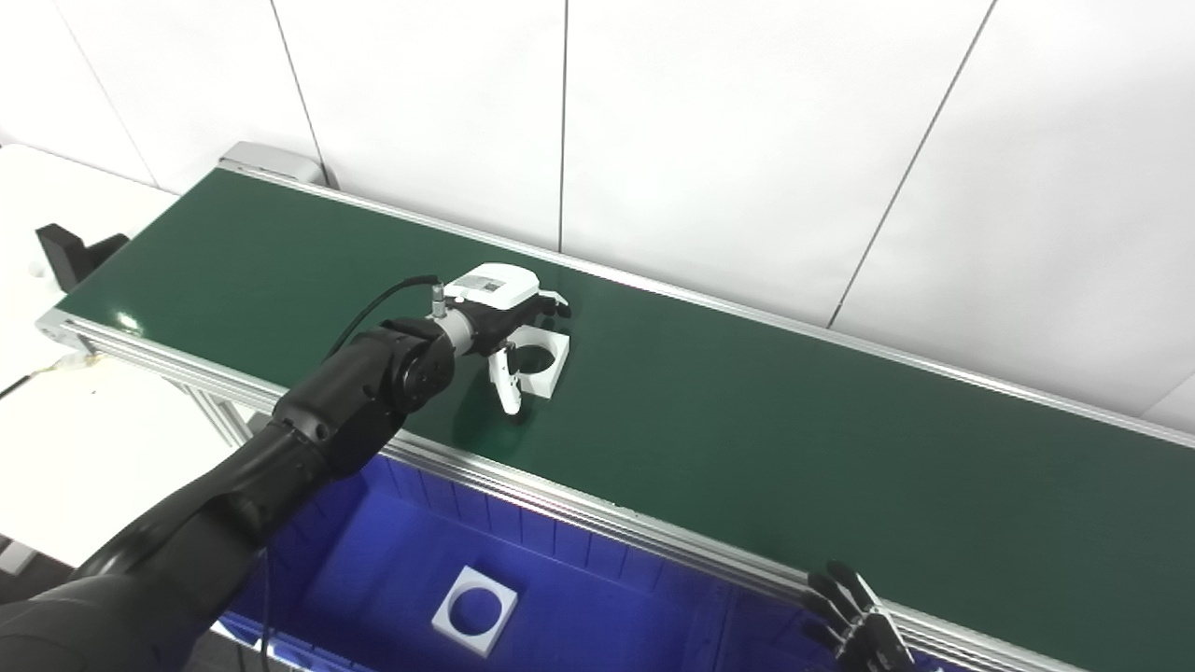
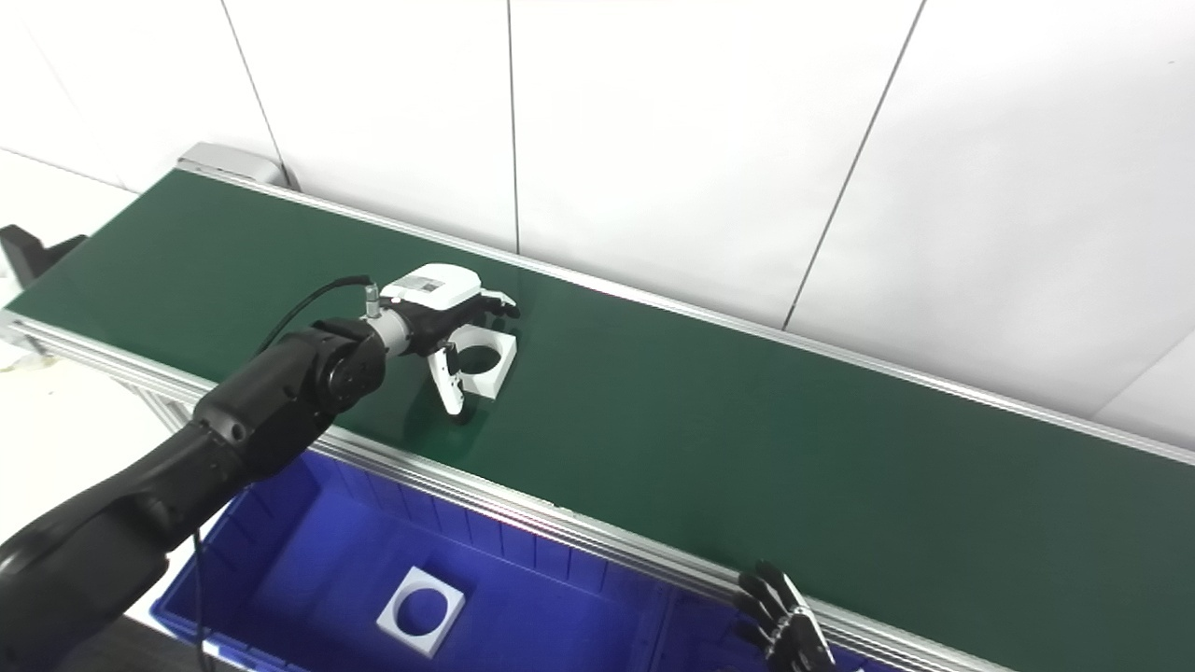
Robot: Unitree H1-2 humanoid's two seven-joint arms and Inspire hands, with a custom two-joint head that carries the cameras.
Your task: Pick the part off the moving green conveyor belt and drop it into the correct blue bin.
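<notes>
Nearest, a blue bin (image 1: 597, 560) below the green conveyor belt (image 1: 747, 420); the left hand (image 1: 509, 327) sits over the white part (image 1: 544, 359), fingers spread around it, not visibly clenched.

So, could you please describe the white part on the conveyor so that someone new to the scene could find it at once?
Start at the long green conveyor belt running along the white wall, then follow the left hand out over its left half. The white part lies flat on the belt under that hand's fingers: a square plate with a round hole. A similar plate lies in the blue bin, but this one is on the belt.
</notes>
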